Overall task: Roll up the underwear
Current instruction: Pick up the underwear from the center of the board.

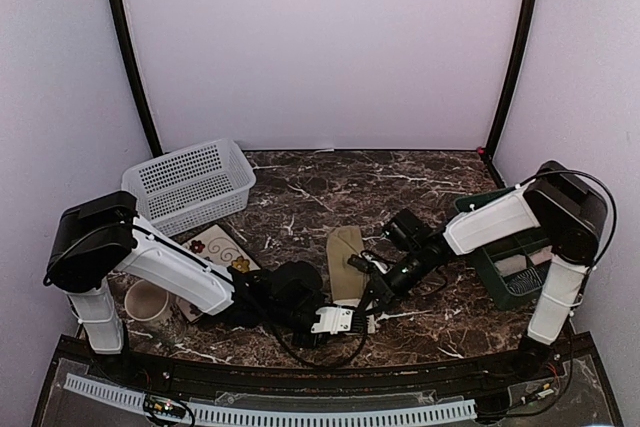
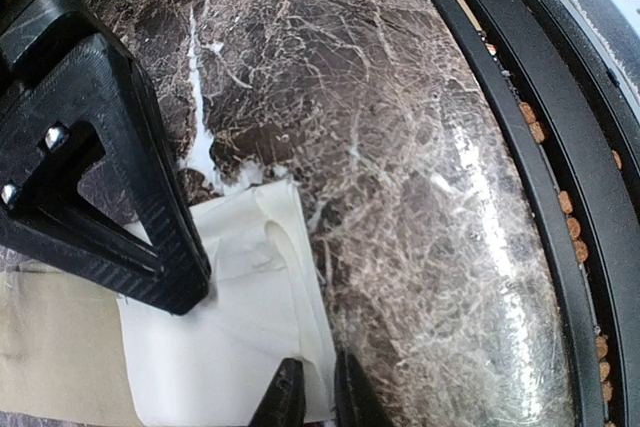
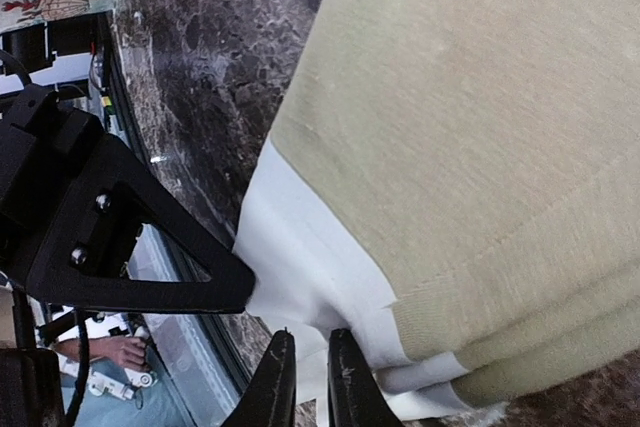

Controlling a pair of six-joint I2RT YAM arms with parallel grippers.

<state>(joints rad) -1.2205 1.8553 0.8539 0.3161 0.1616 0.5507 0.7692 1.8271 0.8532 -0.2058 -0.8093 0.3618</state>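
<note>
One olive-khaki underwear [image 1: 346, 259] with a white waistband lies folded flat on the marble table, waistband toward the near edge. My left gripper [image 2: 318, 399] is closing on the near corner of the white waistband [image 2: 235, 317]. In the top view this left gripper [image 1: 345, 320] sits at the garment's near end. My right gripper [image 3: 305, 379] is slightly open and opening at a fold of the waistband [image 3: 300, 267], just below the khaki cloth [image 3: 480, 117]. From above, the right gripper [image 1: 368, 295] is right beside the left one. Each wrist view shows the other gripper's black finger close by.
A white mesh basket [image 1: 190, 185] stands at the back left. A patterned tile [image 1: 222, 250] and a pink cup [image 1: 148, 302] lie near the left arm. A green bin [image 1: 510, 247] holding a grey-white roll [image 1: 520, 265] sits at the right. The black table rail [image 2: 520, 147] runs close by.
</note>
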